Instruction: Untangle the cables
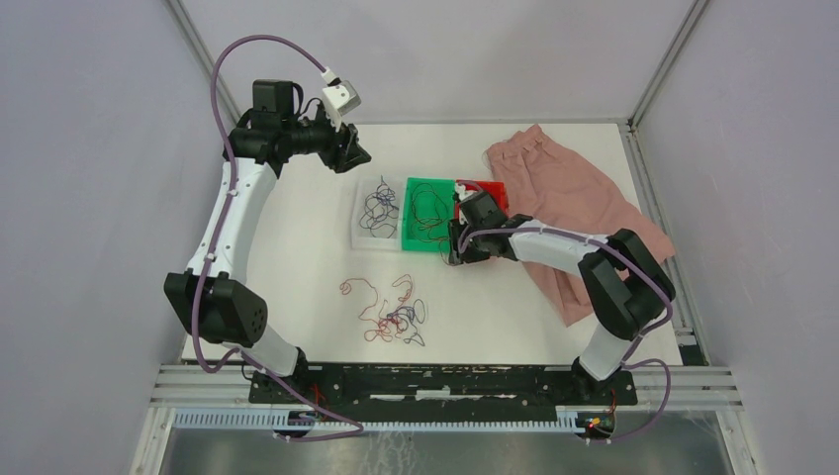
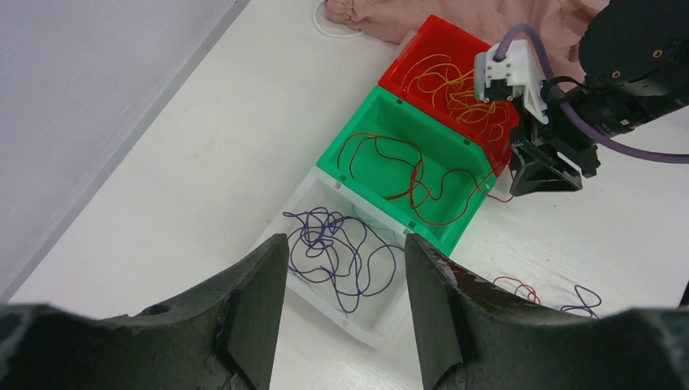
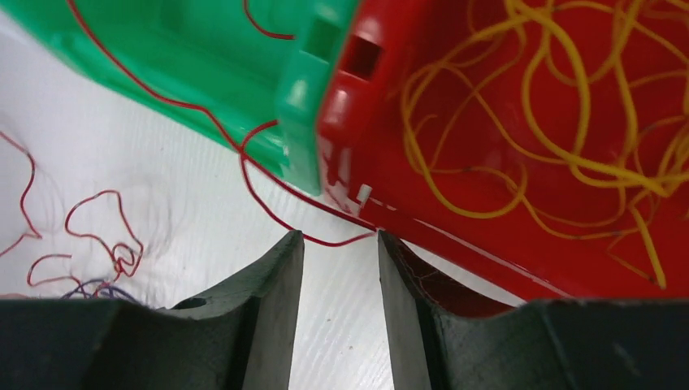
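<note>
Item: black two-finger right gripper point(image 3: 340, 242), low at the near wall of the bins, jaws partly apart with a plain gap between them, clamped on nothing. Just ahead of its fingertips: thin red wire point(image 3: 268, 207). It trails out of the green plastic bin point(image 3: 162, 73), over that bin's near wall onto the white table point(image 3: 187, 187). There it dips in a shallow loop to the mouth of the gap, close under the corner of the red plastic bin point(image 3: 357, 138). Axis of the strand at that point: side to side, from one finger toward the other, not through the gap; whether it touches either tip cannot be told. Judgement: the strand lies forward of the pads, so a pinch calls for a short advance first, and a strand lying along the closing line may buckle rather than seat. Beyond: orange-yellow wires point(image 3: 552, 146) in the red plastic bin; dark purple wires point(image 2: 323, 231) in the clear plastic bin point(image 2: 313, 188). Apart, toward the arm bases: loose tangle of red and purple wires point(image 1: 393, 317). Black left gripper point(image 2: 345, 240), jaws apart and empty, hangs high at the far left, above the clear plastic bin. The right gripper is much the nearer to the thin red wire.
</note>
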### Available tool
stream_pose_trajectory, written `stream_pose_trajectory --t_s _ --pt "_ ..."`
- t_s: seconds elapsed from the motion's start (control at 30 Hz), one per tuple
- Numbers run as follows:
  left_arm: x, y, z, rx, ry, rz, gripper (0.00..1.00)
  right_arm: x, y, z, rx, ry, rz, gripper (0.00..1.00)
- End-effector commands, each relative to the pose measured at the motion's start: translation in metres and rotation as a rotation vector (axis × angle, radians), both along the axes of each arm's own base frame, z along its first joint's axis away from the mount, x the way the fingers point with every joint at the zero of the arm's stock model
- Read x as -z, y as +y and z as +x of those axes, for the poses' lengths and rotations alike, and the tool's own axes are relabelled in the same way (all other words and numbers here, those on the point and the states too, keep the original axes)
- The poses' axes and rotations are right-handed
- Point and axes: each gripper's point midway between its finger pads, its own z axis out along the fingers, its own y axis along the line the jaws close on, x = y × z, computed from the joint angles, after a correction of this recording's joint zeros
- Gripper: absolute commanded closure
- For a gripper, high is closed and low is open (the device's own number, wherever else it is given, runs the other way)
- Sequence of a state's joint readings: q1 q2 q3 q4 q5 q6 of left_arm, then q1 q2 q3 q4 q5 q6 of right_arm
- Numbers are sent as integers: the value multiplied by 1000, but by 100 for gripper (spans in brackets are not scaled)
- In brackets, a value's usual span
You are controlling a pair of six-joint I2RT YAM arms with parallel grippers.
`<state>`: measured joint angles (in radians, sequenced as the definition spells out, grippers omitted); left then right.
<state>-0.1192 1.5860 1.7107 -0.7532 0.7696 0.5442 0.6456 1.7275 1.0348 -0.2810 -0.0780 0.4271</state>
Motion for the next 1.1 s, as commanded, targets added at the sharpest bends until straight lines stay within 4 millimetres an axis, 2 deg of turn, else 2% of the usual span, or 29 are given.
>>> stream_pose_trajectory --t_s 0.0,0.3,0.47,0.6,0.67,0.77,0.87,1.0,1.07 --pt "-23 -2 -7 22 -60 -29 38 -19 -3 25 272 -105 118 55" --pt "-27 -2 -7 20 -68 -33 38 4 -7 25 476 -144 160 60" --pt "-29 -2 -7 18 -67 -38 38 12 5 24 511 -175 174 63" --pt "-29 -3 -7 18 -64 -40 38 16 12 21 534 -203 185 68" --pt "-29 -3 -8 19 -64 -40 38 15 14 21 536 -212 187 75" --pt "-30 -2 -8 15 -67 -39 38 5 12 21 541 -247 198 89" --pt "-29 -2 -8 16 -64 -39 38 -16 7 22 540 -309 210 100" --pt "-29 -3 -8 20 -61 -42 38 -62 8 30 496 -414 237 100" --pt "-29 -3 -8 20 -62 -43 38 -78 11 36 457 -446 214 100"
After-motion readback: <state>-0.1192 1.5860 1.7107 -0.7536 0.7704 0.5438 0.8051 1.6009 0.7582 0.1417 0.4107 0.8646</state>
